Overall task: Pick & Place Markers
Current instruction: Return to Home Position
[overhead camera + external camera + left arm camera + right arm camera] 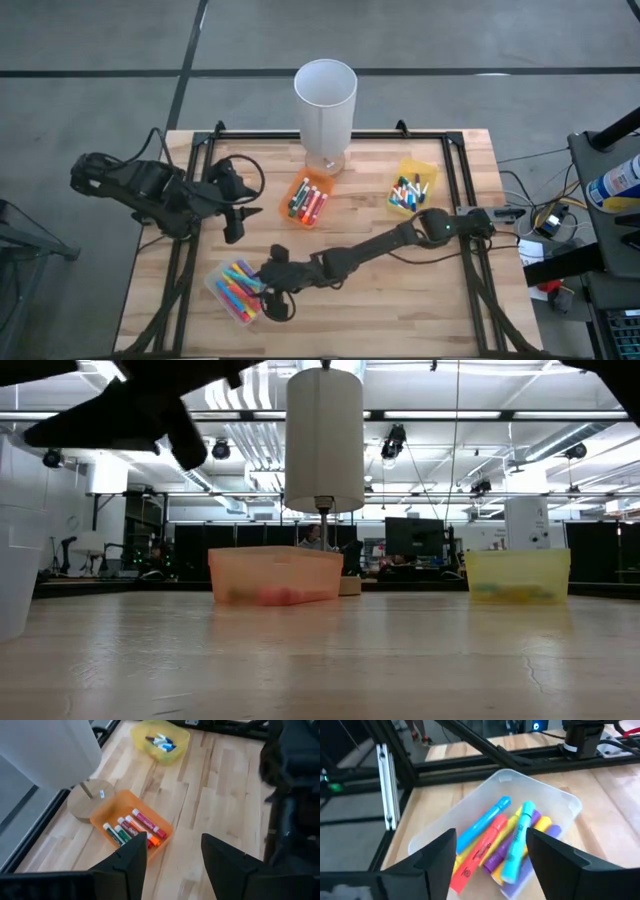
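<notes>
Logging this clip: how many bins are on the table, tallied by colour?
Orange bin: 1
Yellow bin: 1
Clear bin: 1
Total: 3

Right gripper [490,835] and arm [380,245] bar table [440,320] middle (cylinder [325,100] rear); right-front open.

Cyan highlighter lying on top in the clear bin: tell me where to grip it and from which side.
Probably grip the cyan highlighter at mid-barrel, coming straight down from above. It lies flat on top of the other markers in the clear bin, so only its upper half is free.
</notes>
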Tool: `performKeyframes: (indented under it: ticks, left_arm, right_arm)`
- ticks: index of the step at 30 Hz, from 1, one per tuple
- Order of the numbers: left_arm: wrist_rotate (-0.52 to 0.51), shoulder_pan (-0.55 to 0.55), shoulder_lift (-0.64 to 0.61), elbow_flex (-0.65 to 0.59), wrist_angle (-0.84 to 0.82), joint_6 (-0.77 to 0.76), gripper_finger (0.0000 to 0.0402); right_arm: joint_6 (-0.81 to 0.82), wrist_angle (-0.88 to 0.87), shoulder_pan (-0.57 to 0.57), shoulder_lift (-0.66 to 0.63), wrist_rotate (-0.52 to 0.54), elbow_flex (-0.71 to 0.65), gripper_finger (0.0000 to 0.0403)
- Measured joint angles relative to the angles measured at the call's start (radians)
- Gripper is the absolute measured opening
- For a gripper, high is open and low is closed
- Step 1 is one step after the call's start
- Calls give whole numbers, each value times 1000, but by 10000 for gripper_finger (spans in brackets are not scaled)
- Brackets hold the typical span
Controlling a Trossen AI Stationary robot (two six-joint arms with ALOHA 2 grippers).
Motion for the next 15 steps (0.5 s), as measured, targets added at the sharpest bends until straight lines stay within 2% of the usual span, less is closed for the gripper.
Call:
performKeyframes:
  ticks: [2,4,6,9,12,15]
  left_arm:
    - [1,0,0,-17,-2,-11,181]
    - [0,0,0,-38,-4,-12,181]
    - [0,0,1,-62,-4,-18,181]
    - [1,0,2,-99,-3,-38,181]
    - [1,0,2,-138,-2,-60,181]
    - [2,0,2,-174,5,-84,181]
  right_arm:
    - [-21,-49,0,-19,1,-4,223]
    - [-38,-66,4,-27,-2,-16,189]
    - [-52,-74,9,-28,-35,-27,138]
    - [-66,-69,11,-33,-132,-47,39]
    - [-65,-38,11,-48,-154,-85,15]
    - [-77,-4,10,-67,-155,-144,9]
